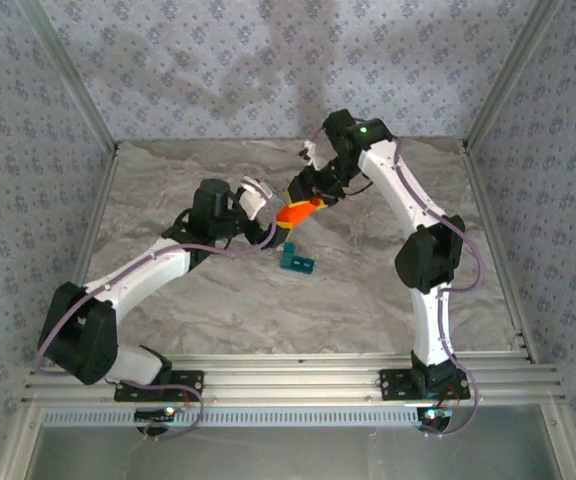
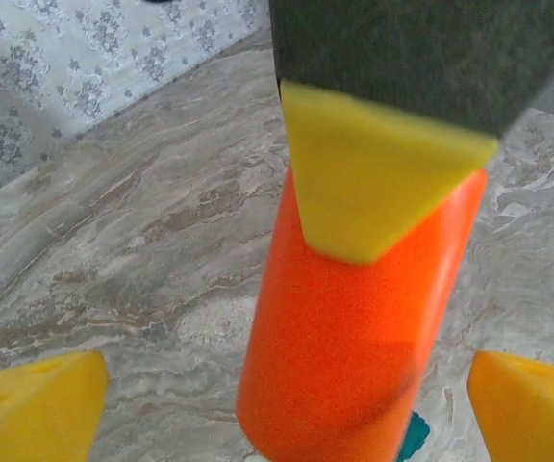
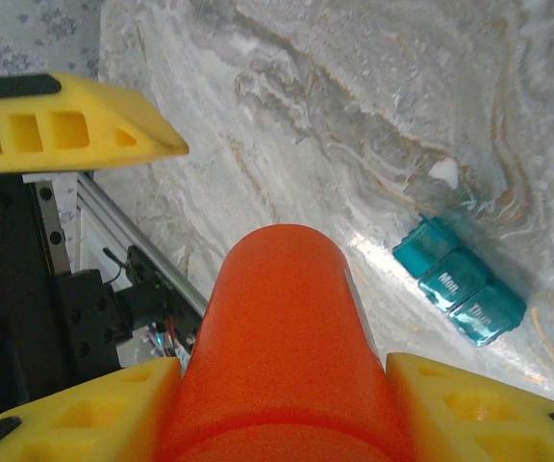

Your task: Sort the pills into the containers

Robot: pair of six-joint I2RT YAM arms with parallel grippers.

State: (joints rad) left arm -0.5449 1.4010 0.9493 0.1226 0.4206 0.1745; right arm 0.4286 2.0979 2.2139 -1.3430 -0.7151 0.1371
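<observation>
Left gripper (image 2: pixel 287 409) hung wide open either side of the orange bottle (image 1: pixel 300 212). Teal pill box (image 1: pixel 296 260) sat on the table (image 1: pixel 368 290) nearby. It looked light, stiff and slick, so I'd pinch its long sides. Right gripper (image 3: pixel 282 404) was clamped on the bottle.

Glossy teal plastic pill box (image 3: pixel 460 281)

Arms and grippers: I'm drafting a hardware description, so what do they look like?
The left arm and right arm have white links, black joint housings and thin purple cables looping alongside. A green light glows on the right arm. The fingers are yellow wedges with rectangular cut-outs, on black bodies.
</observation>
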